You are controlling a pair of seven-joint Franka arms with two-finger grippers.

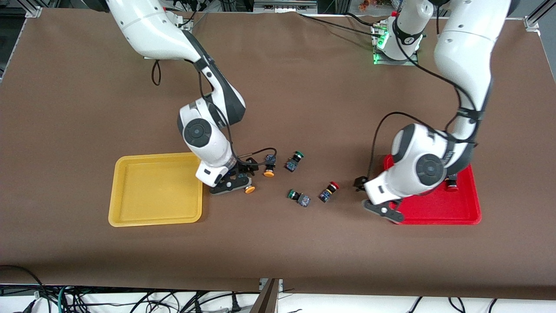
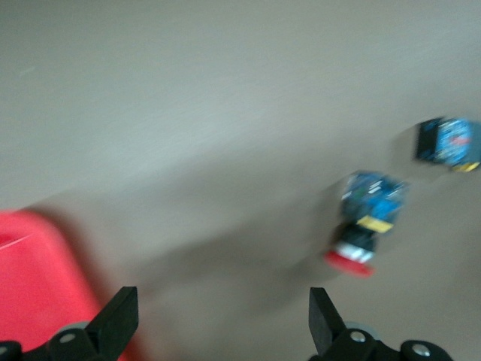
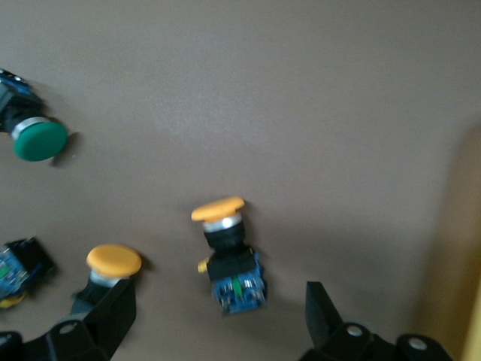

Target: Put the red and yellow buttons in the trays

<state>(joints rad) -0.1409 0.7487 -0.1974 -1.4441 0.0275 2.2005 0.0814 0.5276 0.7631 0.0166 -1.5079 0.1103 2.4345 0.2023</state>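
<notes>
While the two small orange-yellow-capped push-button switches [image 1: 269,173] lay on the brown desk [image 1: 304,100] just beside the shallow yellow plastic tray [image 1: 155,219], your right pincer [image 1: 236,182] hung open over them; closing there could have knocked one switch into the other. One red-capped switch [image 1: 329,191] lay on its side between the trays, near two green-capped switches [image 1: 294,161]; another [image 1: 452,188] sat in the red tray [image 1: 438,217]. Your left pincer [image 1: 382,208] stood open at that tray's edge.

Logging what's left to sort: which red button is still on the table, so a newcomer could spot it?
Start at the red tray. Just off its edge toward the yellow tray, the red button lies on its side. Its neighbour has a green cap; the other red one sits in the tray.
</notes>
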